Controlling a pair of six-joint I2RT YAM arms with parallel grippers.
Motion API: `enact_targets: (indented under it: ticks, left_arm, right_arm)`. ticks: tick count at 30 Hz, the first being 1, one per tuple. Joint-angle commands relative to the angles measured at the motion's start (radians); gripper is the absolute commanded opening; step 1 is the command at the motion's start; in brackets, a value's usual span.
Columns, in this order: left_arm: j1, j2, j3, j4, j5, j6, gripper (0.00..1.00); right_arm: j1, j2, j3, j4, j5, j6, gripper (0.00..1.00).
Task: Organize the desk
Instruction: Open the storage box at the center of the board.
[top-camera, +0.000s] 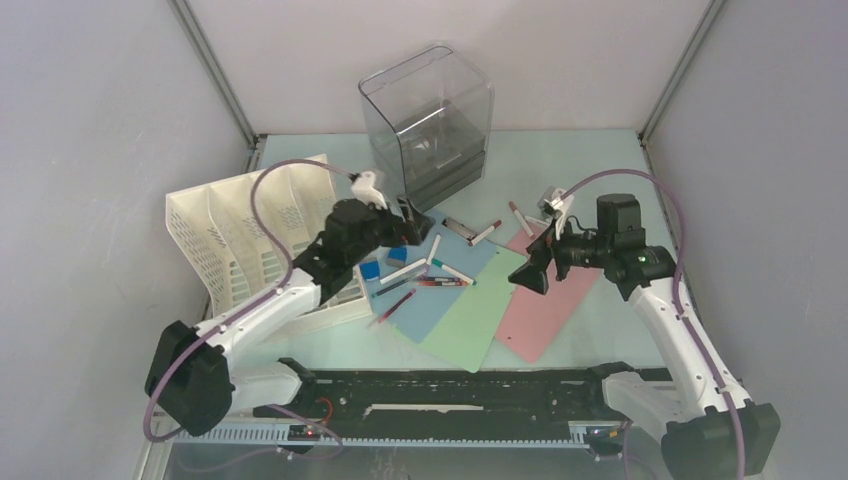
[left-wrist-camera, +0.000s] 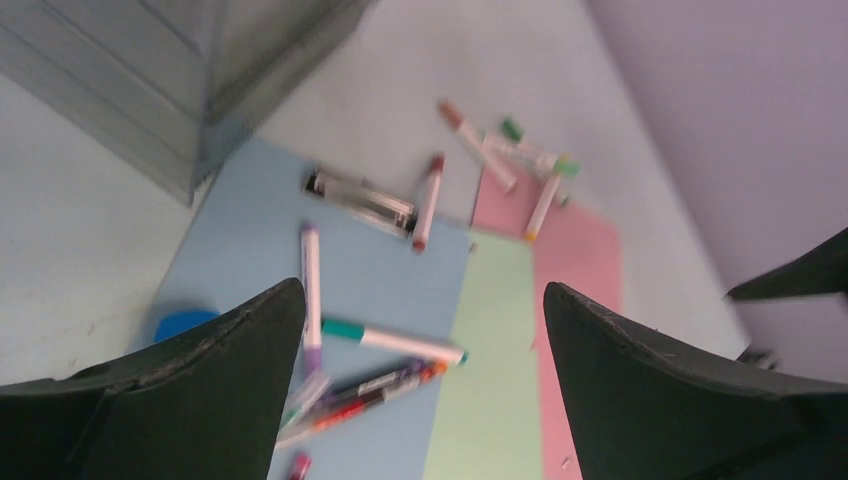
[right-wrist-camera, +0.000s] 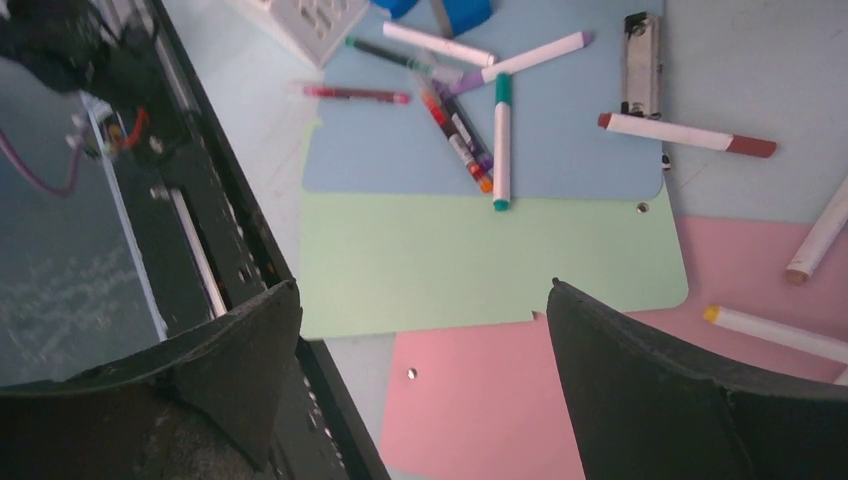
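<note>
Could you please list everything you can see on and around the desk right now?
desk: one, pale mint-green, beneath everything
drawer box: one, clear, back centre
file rack: one, white, left side
sheets: three, blue, green and pink, fanned out at centre
markers and pens: about a dozen, mixed colours, scattered over the sheets and desk
metal clip: one, silver, on the blue sheet
small blocks: two, blue, between rack and sheets
rail: one, black, front edge
left gripper: one, black, open above the blue sheet
right gripper: one, black, open above the green and pink sheets

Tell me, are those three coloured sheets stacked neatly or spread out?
Spread out: the blue sheet overlaps the green sheet, which overlaps the pink sheet, each showing a broad strip.
</note>
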Motion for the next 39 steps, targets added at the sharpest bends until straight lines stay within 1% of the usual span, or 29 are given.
enact_targets:
  ticks: [1,5,7,9,12,15,19,22,26,30,35,39]
  left_arm:
    - [0.076,-0.066,-0.008,0.173,0.079,-0.151,0.96]
    - [0.087,-0.118,0.001,0.14,-0.01,-0.12,0.96]
    - [0.095,-0.144,0.011,0.119,-0.071,-0.104,0.96]
    - [0.102,-0.165,0.023,0.101,-0.1,-0.093,0.96]
    - [0.112,-0.184,0.051,0.05,-0.11,-0.083,0.96]
    - [0.119,-0.205,0.062,0.018,-0.116,-0.077,0.96]
    - [0.141,-0.24,0.038,0.013,-0.122,-0.087,0.96]
    - [0.165,-0.273,0.002,0.035,-0.121,-0.106,1.0]
    - [0.213,-0.29,-0.024,0.051,-0.044,-0.135,1.0]
    - [0.241,-0.29,-0.029,0.054,0.016,-0.163,1.0]
    - [0.243,-0.3,-0.054,0.091,0.026,-0.184,1.0]
    - [0.243,-0.297,-0.074,0.129,0.049,-0.198,1.0]
  right_arm:
    - [-0.053,-0.003,0.013,0.166,-0.03,0.245,1.0]
    - [-0.155,0.038,-0.038,0.402,-0.151,0.483,1.0]
    - [-0.171,0.08,-0.04,0.527,-0.183,0.63,1.0]
    - [-0.173,0.126,-0.04,0.696,-0.204,0.789,1.0]
    - [-0.137,0.176,-0.04,0.936,-0.161,0.908,1.0]
    - [-0.073,0.217,-0.038,1.072,-0.056,0.954,1.0]
    - [0.011,0.319,-0.003,1.132,0.028,0.976,1.0]
    - [0.041,0.401,0.02,1.171,0.053,1.01,1.0]
    - [0.067,0.509,0.06,1.214,0.057,1.064,1.0]
    - [0.104,0.597,0.119,1.193,0.064,1.067,0.99]
    - [0.125,0.698,0.173,1.214,0.121,1.141,0.94]
    - [0.124,0.77,0.203,1.254,0.18,1.238,0.83]
